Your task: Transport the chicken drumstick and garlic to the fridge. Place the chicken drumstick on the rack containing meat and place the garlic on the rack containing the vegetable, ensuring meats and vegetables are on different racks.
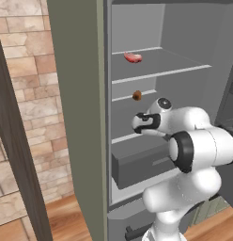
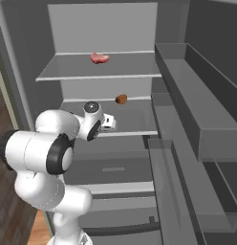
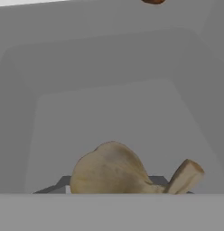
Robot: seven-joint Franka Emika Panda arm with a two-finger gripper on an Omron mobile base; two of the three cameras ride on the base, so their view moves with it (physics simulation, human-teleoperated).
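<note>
The fridge [image 1: 81, 94] stands open. The pink meat [image 1: 133, 57] [image 2: 99, 58] lies on the top rack [image 1: 160, 73] [image 2: 91, 75]. On the rack below [image 2: 139, 101] sits the round brown vegetable [image 1: 136, 95] [image 2: 121, 99] [image 3: 153, 1]. My gripper [image 2: 111, 122] [image 3: 111, 188] reaches into the fridge just above that rack's level. It is shut on the pale tan garlic [image 3: 114, 169], whose stem end points right in the hand view. The chicken drumstick is out of view.
A dark grey drawer [image 1: 137, 164] juts out under the lower shelf [image 2: 130, 133], right below the arm. The open door's clear bins [image 2: 197, 119] line the right side. A brick wall [image 1: 29, 94] and a dark post [image 1: 19, 164] stand at the left.
</note>
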